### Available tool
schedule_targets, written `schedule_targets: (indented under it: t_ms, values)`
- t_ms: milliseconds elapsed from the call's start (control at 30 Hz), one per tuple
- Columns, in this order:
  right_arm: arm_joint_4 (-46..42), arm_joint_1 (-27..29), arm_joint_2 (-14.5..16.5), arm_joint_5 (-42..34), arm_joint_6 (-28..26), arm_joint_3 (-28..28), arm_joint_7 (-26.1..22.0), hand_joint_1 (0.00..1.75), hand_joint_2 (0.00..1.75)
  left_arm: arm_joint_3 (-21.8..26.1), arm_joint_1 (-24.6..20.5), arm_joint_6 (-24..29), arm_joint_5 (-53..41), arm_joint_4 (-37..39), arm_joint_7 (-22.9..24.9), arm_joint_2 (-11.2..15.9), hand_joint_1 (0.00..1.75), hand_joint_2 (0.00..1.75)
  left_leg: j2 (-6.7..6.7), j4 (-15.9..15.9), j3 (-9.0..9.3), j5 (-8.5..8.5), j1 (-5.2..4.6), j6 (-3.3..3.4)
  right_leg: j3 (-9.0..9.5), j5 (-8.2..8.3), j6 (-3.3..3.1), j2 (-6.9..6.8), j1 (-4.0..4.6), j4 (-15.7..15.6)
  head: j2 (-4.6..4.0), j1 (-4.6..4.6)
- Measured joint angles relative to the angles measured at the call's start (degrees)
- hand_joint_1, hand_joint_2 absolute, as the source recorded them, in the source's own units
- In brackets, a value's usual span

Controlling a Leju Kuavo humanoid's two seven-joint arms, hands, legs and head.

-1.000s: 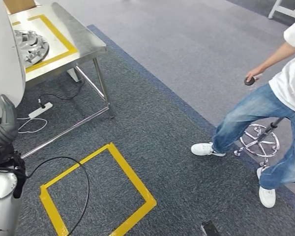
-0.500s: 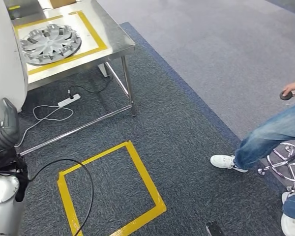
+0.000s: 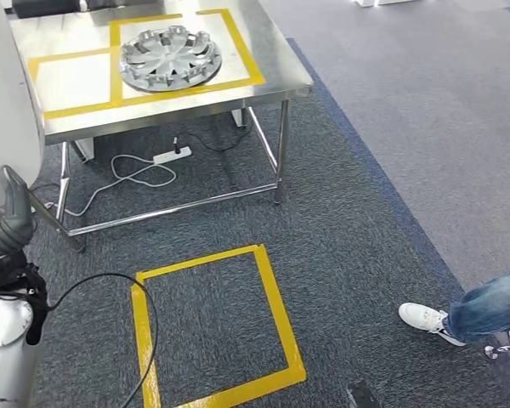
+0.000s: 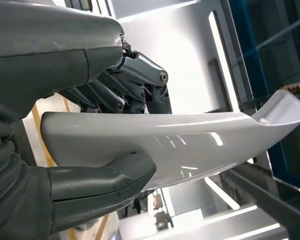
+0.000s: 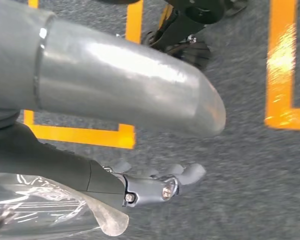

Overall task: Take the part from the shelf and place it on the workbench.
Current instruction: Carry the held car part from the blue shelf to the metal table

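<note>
Grey carpet covers the floor, marked nearest the robot by a yellow tape square with a black cable curving over its near corner.

At the lower left of the head view the left hand holds a white part that rises along that edge. In the left wrist view this hand grips the long glossy white part, with the thick thumb on one face and the dark fingers on the other. So the part is in the hand, off the workbench.

The right hand hangs over the carpet and orange-yellow tape lines; its fingers are stretched out with nothing between them, and a clear plastic sheet lies beside it.

Farther off stands the steel workbench, its top marked with yellow tape boxes. A silver hubcap lies flat inside the right box. Under the bench a white power strip and white cord lie on the carpet.

At the right edge are a person's white shoe and jeans leg.
</note>
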Motion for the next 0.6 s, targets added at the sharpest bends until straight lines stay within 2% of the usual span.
schedule_targets:
  t_ms: [33, 67, 100, 133, 167, 200, 233, 267, 300, 333, 367, 400, 467, 533, 567, 600]
  values:
    - [0.0, 0.1, 0.0, 0.0, 0.0, 0.0, 0.0, 0.0, 0.0, 0.0, 0.0, 0.0, 0.0, 0.0, 0.0, -0.1, 1.75, 1.75, -0.75, 0.0, 0.02, -0.06, 0.05, 0.17, -2.45, -1.42, 0.05, 1.37, 0.0, 4.2, 0.01, 0.09]
    - [0.0, 0.2, 0.0, 0.0, 0.1, 0.0, 0.0, 0.0, 0.0, 0.0, 0.0, 0.0, 0.0, 0.1, 0.0, -0.2, 1.75, 1.75, -1.6, 0.0, 0.04, -0.13, 0.05, 0.28, -4.73, -2.16, 0.1, 2.0, 0.01, 7.6, 0.01, 0.16]
    - [0.0, 0.4, 0.0, 0.1, 0.1, 0.0, 0.0, 0.0, 0.0, -0.1, 0.1, 0.1, 0.0, 0.1, 0.0, -0.3, 1.75, 1.75, -2.52, 0.1, 0.08, -0.2, 0.03, 0.33, -6.33, -1.81, 0.1, 2.24, 0.02, 9.2, 0.01, 0.16]
    - [0.0, 0.5, 0.0, 0.1, 0.1, 0.0, 0.0, 0.0, 0.0, -0.1, 0.1, 0.1, 0.0, 0.1, 0.0, -0.3, 1.75, 1.75, -3.47, 0.1, 0.16, -0.27, 0.03, 0.3, -6.88, -0.23, 0.07, 2.38, 0.02, 8.6, 0.01, 0.16]
    - [0.0, 0.5, 0.0, 0.1, 0.1, 0.0, -0.1, 0.0, 0.0, -0.1, 0.1, 0.2, 0.0, 0.1, 0.0, -0.3, 1.75, 1.75, -4.35, 0.2, 0.27, -0.38, 0.06, 0.19, -6.29, 2.28, -0.02, 2.69, -0.01, 5.7, 0.01, 0.17]
    - [0.0, 0.5, 0.0, 0.2, 0.1, 0.0, -0.1, 0.0, 0.0, -0.1, 0.1, 0.2, 0.0, 0.1, 0.0, -0.4, 1.75, 1.75, -5.14, 0.3, 0.35, -0.55, 0.13, 0.0, -5.08, 4.96, -0.12, 3.61, -0.1, 1.7, 0.01, 0.17]
    - [0.0, 0.5, 0.0, 0.1, 0.2, 0.0, -0.2, 0.0, 0.0, -0.1, 0.1, 0.3, 0.0, 0.1, 0.0, -0.4, 1.75, 1.75, -5.78, 0.7, 0.31, -0.78, 0.08, -0.26, -3.73, 6.75, -0.26, 4.94, -0.29, -2.1, 0.01, 0.15]
    - [0.0, 0.4, 0.0, -0.1, 0.3, 0.0, -0.1, 0.0, 0.0, -0.1, 0.0, 0.4, 0.0, 0.1, 0.0, -0.4, 1.75, 1.75, -6.37, 0.9, 0.18, -0.95, 0.12, -0.55, -2.59, 7.7, -0.43, 6.08, -0.39, -4.7, 0.01, 0.13]
    - [0.0, 0.4, 0.0, -0.4, 0.5, 0.0, 0.1, 0.0, 0.0, -0.1, 0.0, 0.5, 0.0, 0.1, 0.0, -0.4, 1.75, 1.75, -6.88, 1.0, -0.01, -1.04, 0.19, -0.86, -1.93, 7.84, -0.66, 6.94, -0.43, -6.1, 0.01, 0.1]
    - [0.0, 0.3, 0.0, -0.9, 0.6, -0.1, 0.3, 0.0, 0.0, -0.1, 0.0, 0.6, 0.0, 0.1, -0.1, -0.4, 1.75, 1.75, -7.33, 1.1, -0.17, -1.03, 0.26, -1.19, -1.6, 7.57, -0.94, 7.07, -0.36, -6.3, 0.01, 0.08]
    - [0.0, 0.2, 0.1, -1.3, 0.8, -0.2, 0.5, 0.0, 0.0, -0.1, 0.0, 0.6, 0.0, 0.1, -0.1, -0.4, 1.75, 1.75, -7.83, 1.0, -0.24, -1.0, 0.42, -1.48, -1.34, 7.62, -1.29, 6.65, -0.35, -6.4, 0.01, 0.08]
    - [0.0, 0.1, 0.1, -1.6, 0.9, -0.2, 0.7, 0.0, 0.0, -0.1, 0.0, 0.6, 0.0, 0.1, -0.2, -0.3, 1.75, 1.75, -7.64, 1.1, -0.28, -1.14, 0.43, -1.8, -1.14, 7.69, -1.63, 6.26, -0.4, -6.5, 0.01, 0.1]
    - [0.0, 0.1, 0.3, -1.5, 1.2, -0.3, 0.6, 0.0, 0.0, -0.2, -0.3, 0.4, 0.0, 0.1, -0.4, -0.2, 1.75, 1.75, -5.27, 3.8, -1.4, -2.81, 0.37, -2.46, -0.61, 7.72, -2.33, 5.44, -0.62, -6.9, 0.01, -0.2]
    - [0.0, 0.2, 0.3, -1.3, 1.4, -0.3, 0.6, 0.0, 0.0, -0.3, -0.4, 0.1, 0.0, 0.1, -0.6, -0.1, 1.75, 1.75, -2.18, 10.9, -4.77, -6.11, 0.56, -3.12, -0.25, 7.46, -2.75, 4.66, -0.55, -7.0, 0.01, -0.53]
    - [0.0, 0.2, 0.3, -1.2, 1.5, -0.3, 0.5, 0.0, 0.0, -0.3, -0.4, -0.1, 0.0, 0.1, -0.7, -0.1, 1.75, 1.75, -1.48, 14.5, -6.6, -7.36, 0.74, -3.37, -0.13, 7.32, -2.81, 4.28, -0.52, -7.0, 0.01, -0.51]
    - [0.0, 0.3, 0.3, -1.1, 1.6, -0.3, 0.5, 0.0, 0.0, -0.3, -0.4, -0.3, 0.2, 0.1, -0.7, -0.1, 1.75, 1.75, -1.2, 16.6, -7.75, -7.69, 0.9, -3.51, 0.0, 7.18, -2.81, 3.92, -0.51, -7.0, 0.01, -0.54]
